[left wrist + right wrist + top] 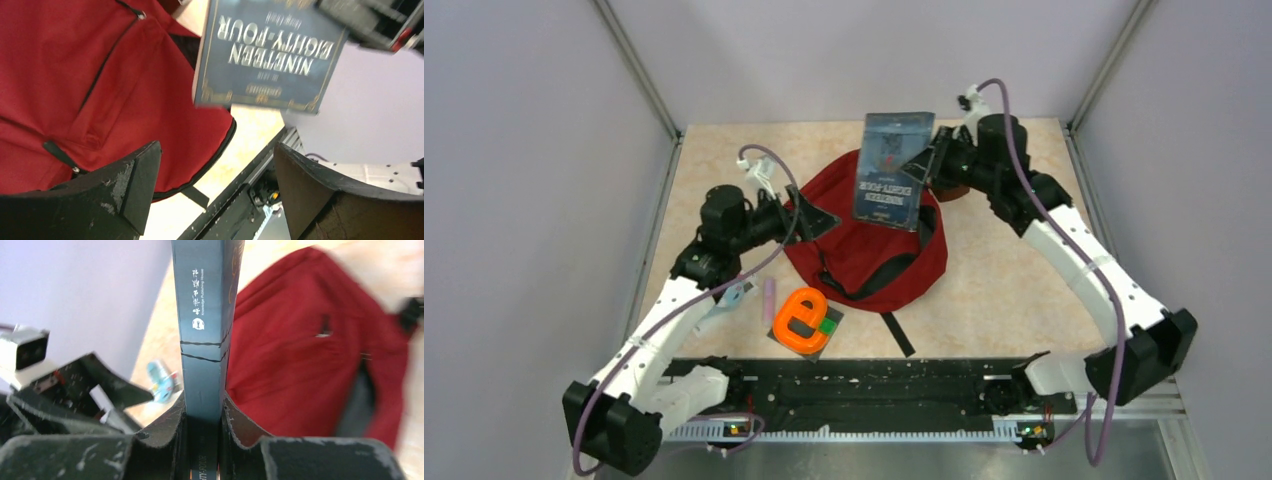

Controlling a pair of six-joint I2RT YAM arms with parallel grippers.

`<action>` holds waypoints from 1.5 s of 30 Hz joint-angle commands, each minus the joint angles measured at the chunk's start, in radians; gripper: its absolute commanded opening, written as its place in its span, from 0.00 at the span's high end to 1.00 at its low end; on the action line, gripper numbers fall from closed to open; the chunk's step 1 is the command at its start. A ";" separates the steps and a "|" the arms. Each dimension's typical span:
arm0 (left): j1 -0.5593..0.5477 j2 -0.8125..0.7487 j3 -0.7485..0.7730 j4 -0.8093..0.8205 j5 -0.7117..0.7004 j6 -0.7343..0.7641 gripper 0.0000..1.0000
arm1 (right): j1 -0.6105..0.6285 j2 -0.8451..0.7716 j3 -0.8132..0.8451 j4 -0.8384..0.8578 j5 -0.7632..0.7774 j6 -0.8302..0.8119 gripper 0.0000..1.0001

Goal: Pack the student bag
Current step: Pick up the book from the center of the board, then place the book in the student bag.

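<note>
Two arms reach over the desk (1004, 280) toward a dark red backpack (864, 255), which lies flat near the middle of the desk with its black straps trailing toward the near edge. The right fingers (927, 160) are clamped on a dark blue book (892, 170) titled Nineteen Eighty-Four and hold it raised over the far part of the backpack. In the right wrist view the two black fingers press on the covers from either side, the spine faces the camera, and red fabric lies below. The left fingers (812, 222) stand wide apart with nothing between them, at the left side of the backpack. In the left wrist view the book's cover hangs beyond them, above the red fabric and its black zipper. Near the left arm, on the desk just in front of the backpack, an orange letter e (802, 318) rests on a dark card, with a pink stick (769, 298) and a small light blue item (736, 296) beside it.
</note>
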 commanded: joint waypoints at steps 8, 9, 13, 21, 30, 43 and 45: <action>-0.378 0.245 0.150 -0.048 -0.211 0.211 0.13 | -0.213 -0.222 0.071 -0.291 0.343 -0.195 1.00; -0.400 0.267 0.157 -0.046 -0.230 0.224 0.12 | -0.213 -0.236 0.070 -0.311 0.368 -0.210 1.00; -0.435 0.347 0.155 -0.017 -0.245 0.216 0.11 | -0.213 -0.284 0.054 -0.346 0.417 -0.217 1.00; -0.436 0.554 0.237 -0.056 -0.138 0.263 0.11 | -0.213 -0.354 0.031 -0.371 0.385 -0.216 1.00; -0.436 0.663 0.421 -0.200 -0.254 0.318 0.82 | -0.212 -0.361 0.036 -0.478 0.236 -0.172 1.00; -0.366 0.433 0.577 -0.237 -0.488 0.245 1.00 | -0.098 -0.387 -0.203 -0.357 -0.140 0.262 1.00; -0.339 0.433 0.590 -0.248 -0.448 0.225 1.00 | -0.066 -0.384 -0.230 -0.342 -0.142 0.295 1.00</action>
